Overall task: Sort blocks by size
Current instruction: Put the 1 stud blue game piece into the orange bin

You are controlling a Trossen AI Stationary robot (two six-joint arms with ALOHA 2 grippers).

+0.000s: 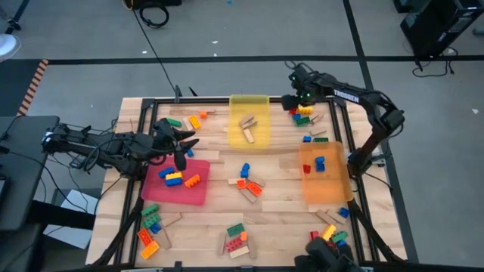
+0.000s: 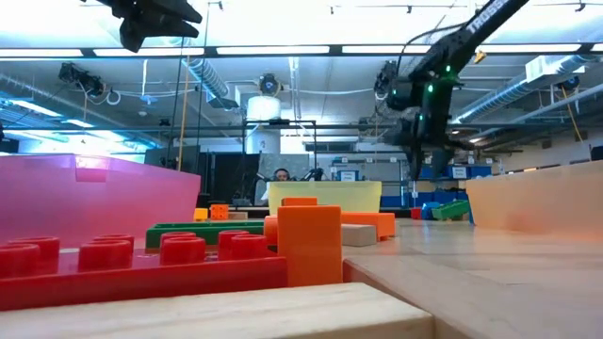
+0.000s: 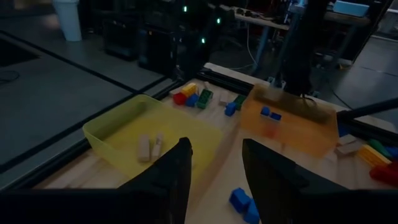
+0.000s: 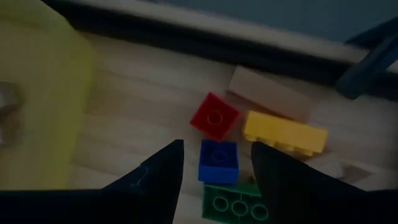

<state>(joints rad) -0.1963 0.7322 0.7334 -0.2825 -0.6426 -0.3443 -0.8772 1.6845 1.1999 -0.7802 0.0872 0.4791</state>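
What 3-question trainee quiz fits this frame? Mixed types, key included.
1. True or false: the yellow tray holds tan wooden blocks.
2. The right gripper hovers over which small brick? A red B blue C yellow
3. Fill in: the left gripper is above the ___ tray's edge.

Key: 1 true. 2 B, the blue brick. 3 red, the red tray.
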